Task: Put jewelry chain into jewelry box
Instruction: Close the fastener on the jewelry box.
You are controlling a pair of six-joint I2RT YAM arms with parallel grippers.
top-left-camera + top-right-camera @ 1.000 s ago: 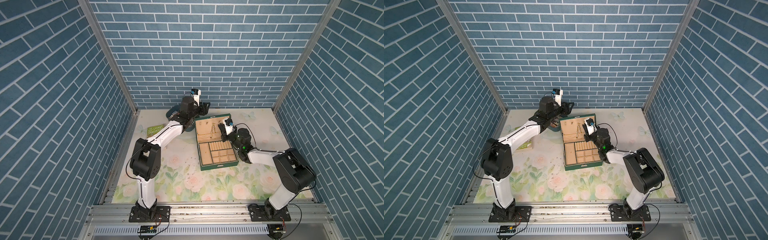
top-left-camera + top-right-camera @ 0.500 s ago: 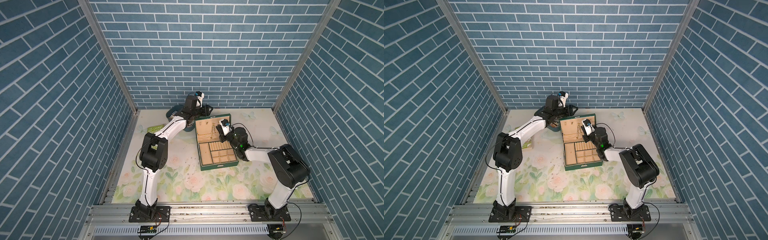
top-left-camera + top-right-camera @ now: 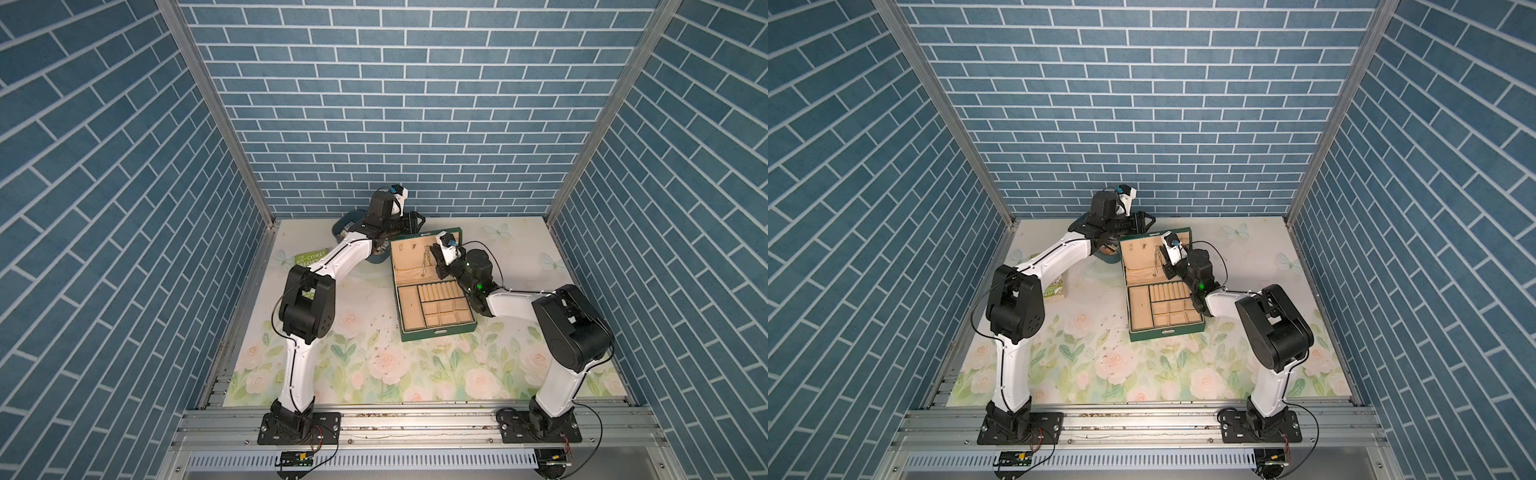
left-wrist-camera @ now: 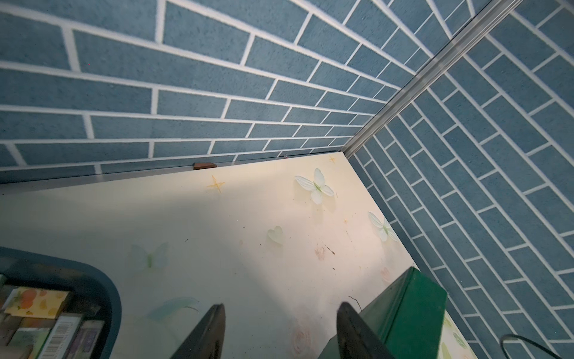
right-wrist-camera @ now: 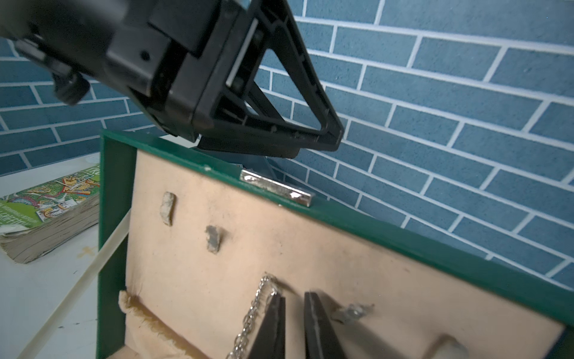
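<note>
Right gripper [image 5: 294,298] slightly apart, empty, beside jewelry chain [image 5: 248,317] hung in jewelry box [image 5: 403,242] lid. Chain likely light, limp, slippery; pinch just under hook. Left gripper [image 4: 281,306] open.

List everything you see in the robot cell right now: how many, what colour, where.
jewelry box: one, dark green, beige lining, open, mid-table
chain: one, pale metal, hanging on the lid lining
tub: one, blue-grey, left of the box's back end
book: one, green paperback, left of the box
table mat: one, pale floral, under everything
left gripper: one, black, open, behind the lid
right gripper: one, black, slightly open, beside the chain
</note>
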